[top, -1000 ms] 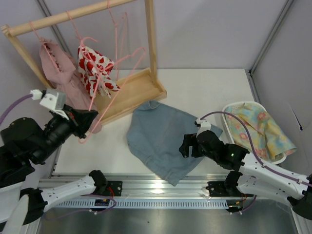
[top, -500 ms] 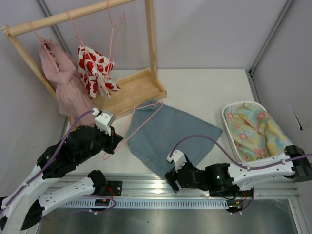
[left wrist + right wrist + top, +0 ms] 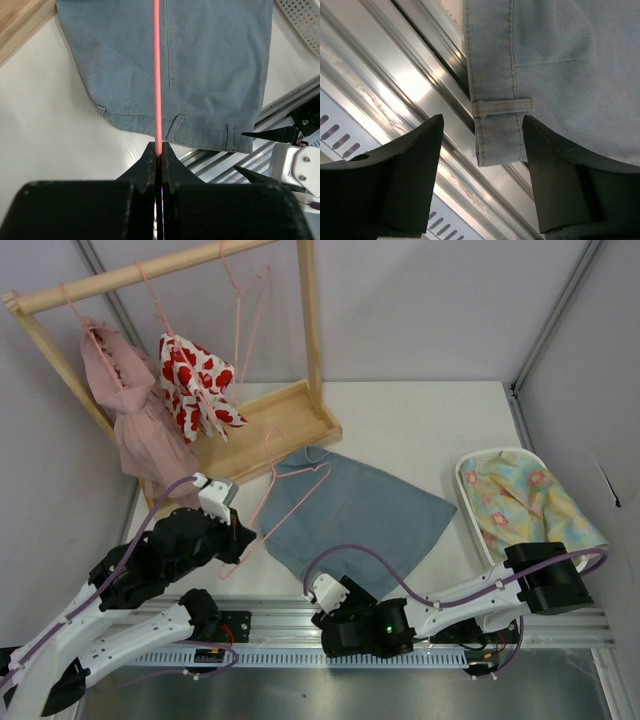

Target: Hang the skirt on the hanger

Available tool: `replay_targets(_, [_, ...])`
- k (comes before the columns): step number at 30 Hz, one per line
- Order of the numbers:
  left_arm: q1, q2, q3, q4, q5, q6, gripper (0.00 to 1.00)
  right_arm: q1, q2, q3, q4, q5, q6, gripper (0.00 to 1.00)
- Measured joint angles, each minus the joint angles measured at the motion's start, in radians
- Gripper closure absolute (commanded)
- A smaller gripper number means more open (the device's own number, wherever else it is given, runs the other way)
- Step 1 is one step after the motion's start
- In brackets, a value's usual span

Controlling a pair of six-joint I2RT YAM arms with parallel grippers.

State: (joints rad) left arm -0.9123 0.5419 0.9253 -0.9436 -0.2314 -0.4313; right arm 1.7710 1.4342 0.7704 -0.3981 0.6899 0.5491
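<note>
The light blue denim skirt (image 3: 350, 515) lies flat on the white table, and its waistband corner hangs over the front edge. My left gripper (image 3: 238, 550) is shut on the thin pink hanger (image 3: 318, 469) at its lower end. In the left wrist view the hanger wire (image 3: 156, 75) runs straight from the closed jaws (image 3: 160, 150) out over the skirt (image 3: 215, 65). My right gripper (image 3: 340, 612) sits low at the table's front rail. It is open (image 3: 482, 145), and the skirt's waistband end with its belt loop (image 3: 502, 135) lies between the two fingers, close to the right one.
A light wooden rack (image 3: 285, 425) stands at the back left with a pink ruffled dress (image 3: 125, 410), a white garment with red hearts (image 3: 190, 380) and a spare pink hanger (image 3: 245, 310). A white basket (image 3: 470, 462) with floral cloth sits at right. Aluminium rails (image 3: 270, 618) run along the front edge.
The left arm carried the hanger from beside the rack down to above the skirt's left edge. The right arm swung left and down to the skirt's near corner, and its jaws narrowed slightly.
</note>
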Motion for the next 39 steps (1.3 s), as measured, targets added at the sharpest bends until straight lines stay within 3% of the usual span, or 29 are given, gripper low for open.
replay_targets(12, [0.0,-0.001,-0.002,0.016,0.0,-0.013,1.0,-0.001,0.082,0.015,-0.02,0.035,0.0,0.37])
replay_targets(17, [0.0,-0.002,-0.002,0.023,0.0,-0.013,1.0,-0.015,0.082,0.014,-0.029,0.036,-0.002,0.44])
replay_targets(25, [0.0,-0.002,-0.002,0.043,0.0,-0.012,1.0,-0.04,0.082,0.004,-0.027,0.025,-0.019,0.45])
replay_targets(33, [0.0,0.001,-0.002,0.045,0.0,-0.011,1.0,-0.045,0.082,-0.004,-0.019,-0.002,-0.038,0.39])
replay_targets(39, [0.0,0.001,-0.012,0.055,-0.001,-0.012,1.0,-0.047,0.082,-0.004,-0.015,-0.018,-0.048,0.56])
